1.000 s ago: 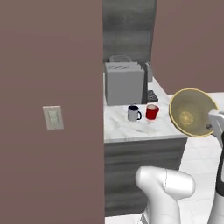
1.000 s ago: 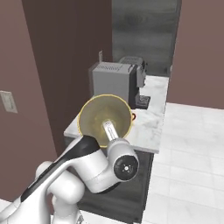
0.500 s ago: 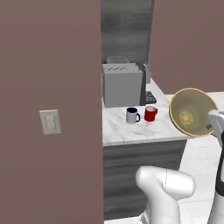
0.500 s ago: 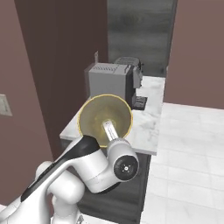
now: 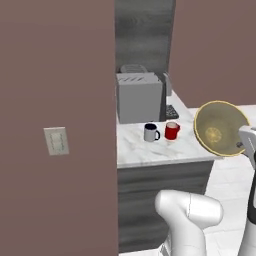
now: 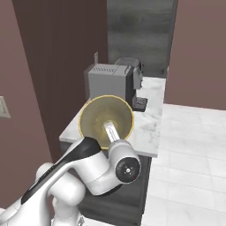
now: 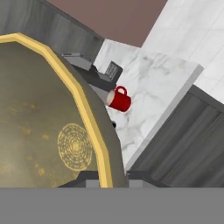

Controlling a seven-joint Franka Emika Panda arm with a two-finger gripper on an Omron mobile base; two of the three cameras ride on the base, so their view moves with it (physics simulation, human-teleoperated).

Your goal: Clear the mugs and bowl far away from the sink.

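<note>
My gripper [image 7: 105,181] is pinched on the rim of the bowl [image 5: 220,127], held on edge in the air off the worktop's [image 5: 150,150] front right corner; broad, stiff and probably slick, it suits this rim grip.

So the white Franka arm [image 6: 88,172] with dark joints is folded up pretty tight: chunky shoulder and elbow low in the right base view, forearm angling up to the wrist, which sits just below the wide shallow tan-yellow bowl [image 6: 106,121]. The two-finger gripper [image 7: 106,175] is clamped down narrow on that bowl's rim, one dark fingertip on either side of the yellow edge in the hand view. It's carrying the bowl tipped up on its side in the air, inside facing back toward the base. In the left base view the hand sits at the bowl's right edge.
</note>
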